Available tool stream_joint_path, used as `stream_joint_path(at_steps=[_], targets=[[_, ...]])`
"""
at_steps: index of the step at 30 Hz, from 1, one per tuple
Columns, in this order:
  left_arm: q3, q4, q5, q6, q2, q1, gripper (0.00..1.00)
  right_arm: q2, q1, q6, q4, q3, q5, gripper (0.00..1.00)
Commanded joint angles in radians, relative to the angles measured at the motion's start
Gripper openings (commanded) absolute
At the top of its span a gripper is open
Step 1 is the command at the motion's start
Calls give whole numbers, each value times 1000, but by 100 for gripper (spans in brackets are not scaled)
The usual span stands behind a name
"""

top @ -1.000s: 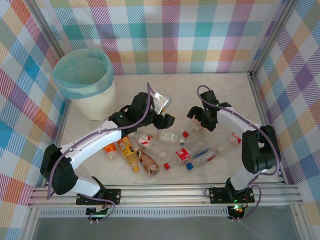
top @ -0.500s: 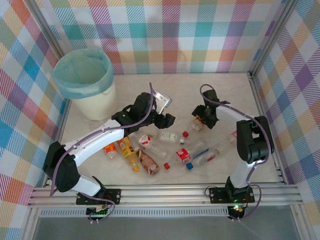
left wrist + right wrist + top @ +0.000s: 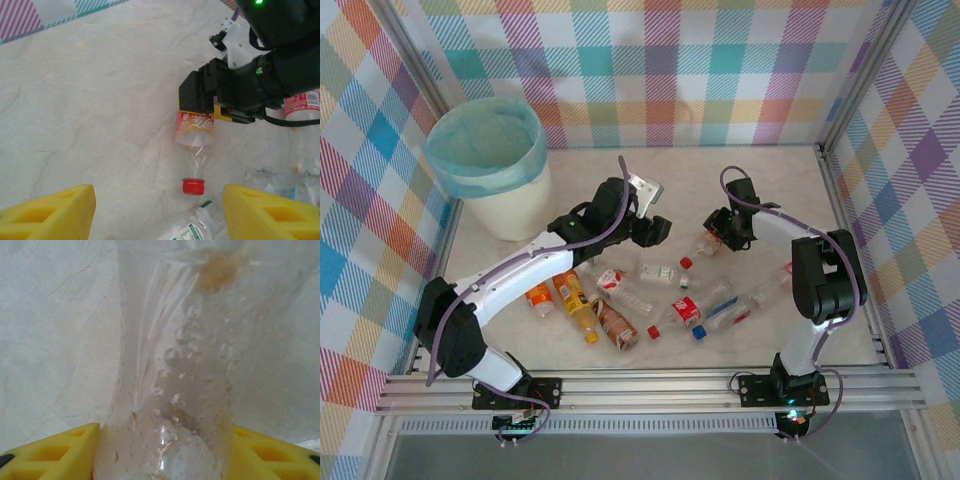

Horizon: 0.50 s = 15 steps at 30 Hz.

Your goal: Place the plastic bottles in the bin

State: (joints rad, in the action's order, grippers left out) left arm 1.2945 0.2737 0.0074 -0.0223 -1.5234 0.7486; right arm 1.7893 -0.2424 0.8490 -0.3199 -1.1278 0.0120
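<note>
Bottle pile [image 3: 620, 305]: flat on the table [image 3: 790, 190], right of the bin [image 3: 515, 215] and nearer the arm bases than the bin. Orange, brown, red-label and clear ones, several touching.

Left gripper [image 3: 655, 228]: right of the bin, just past the far side of the pile, above the table. Left wrist cam: yellow fingers [image 3: 50, 212] wide apart, table and part of a clear bottle between them, holding nothing.

Right gripper [image 3: 200, 107]: further right of the bin than the left gripper, facing it. It is down on one clear bottle [image 3: 196, 150] lying flat, just off the far side of the pile. The grip sits at the base end, right at the orange label [image 3: 195, 127]. The neck and red cap [image 3: 193, 186] stick out toward the left gripper. Right wrist cam: yellow pads [image 3: 50, 452] at both sides of the bottle body, jaws part open and still closing on it. Can't tell whether the bottle is off the table or resting on it.

Bin: furthest back, on the left, white wall, blue-green bag folded over the rim. Well apart from both grippers and from every bottle.
</note>
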Motion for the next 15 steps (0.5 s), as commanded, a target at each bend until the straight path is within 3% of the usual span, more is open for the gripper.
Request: stream_joint_path(at_steps=[1, 8, 15], targets=[[66, 66, -42, -49, -23, -4, 67, -63, 4, -40, 51, 17, 16, 57], [225, 119, 1, -142, -70, -54, 67, -204, -19, -176, 162, 22, 59, 57], [475, 215, 180, -172, -124, -107, 71, -365, -83, -317, 338, 60, 182, 56]])
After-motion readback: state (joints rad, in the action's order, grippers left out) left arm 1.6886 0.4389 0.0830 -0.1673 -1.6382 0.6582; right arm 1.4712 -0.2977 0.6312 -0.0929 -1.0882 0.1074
